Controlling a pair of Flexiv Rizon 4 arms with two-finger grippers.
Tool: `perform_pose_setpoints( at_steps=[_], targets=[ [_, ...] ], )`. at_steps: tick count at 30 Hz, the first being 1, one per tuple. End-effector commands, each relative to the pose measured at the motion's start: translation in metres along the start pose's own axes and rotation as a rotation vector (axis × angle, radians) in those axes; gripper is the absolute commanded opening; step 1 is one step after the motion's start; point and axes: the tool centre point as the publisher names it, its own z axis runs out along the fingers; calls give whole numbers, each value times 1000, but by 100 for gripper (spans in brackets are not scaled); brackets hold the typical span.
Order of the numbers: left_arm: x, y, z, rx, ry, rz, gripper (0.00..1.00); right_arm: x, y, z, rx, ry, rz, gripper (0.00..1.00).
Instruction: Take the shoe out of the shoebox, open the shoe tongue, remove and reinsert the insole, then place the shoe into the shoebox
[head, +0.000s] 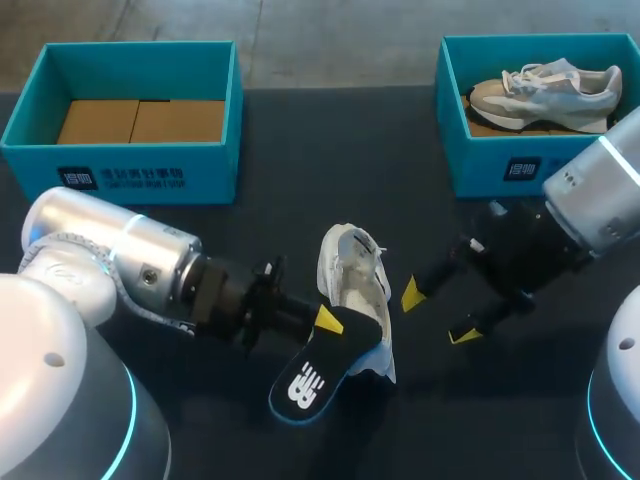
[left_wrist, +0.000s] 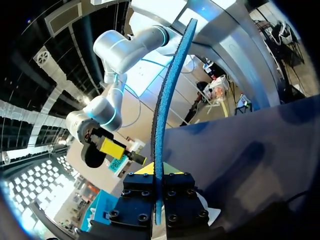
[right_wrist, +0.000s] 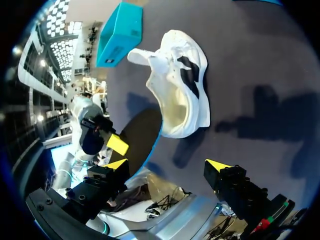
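Note:
A white shoe (head: 352, 272) stands upright on the dark table, opening facing up. My left gripper (head: 325, 320) is shut on a black insole (head: 302, 385) with a white logo, held just in front of the shoe. In the left wrist view the insole (left_wrist: 167, 100) shows edge-on, blue-rimmed, clamped between the fingers (left_wrist: 157, 192). My right gripper (head: 437, 313) stands open to the right of the shoe, empty. Its wrist view shows its gripper (right_wrist: 167, 165) facing the shoe (right_wrist: 180, 95) and the insole (right_wrist: 140, 135).
A teal shoebox (head: 130, 165) with cardboard inside stands at the back left. Another teal shoebox (head: 500, 170) at the back right holds a grey shoe (head: 545, 92). The back-left box (right_wrist: 120, 32) shows beyond the shoe in the right wrist view.

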Motion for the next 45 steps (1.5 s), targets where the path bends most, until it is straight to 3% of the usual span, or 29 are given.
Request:
perform_pose_setpoints(
  at_steps=[1, 19, 31, 45],
  targets=[
    [1, 6, 5, 3, -9, -4, 0, 0, -2, 12, 3, 2, -8, 100],
    [-3, 20, 23, 31, -35, -27, 0, -6, -4, 32, 28, 10, -28, 100],
    [7, 17, 23, 6, -79, -44, 0, -12, -5, 30, 13, 26, -25, 100],
    [-3, 2, 15, -64, -142, -70, 0, -12, -5, 30, 13, 26, -25, 100]
  ],
)
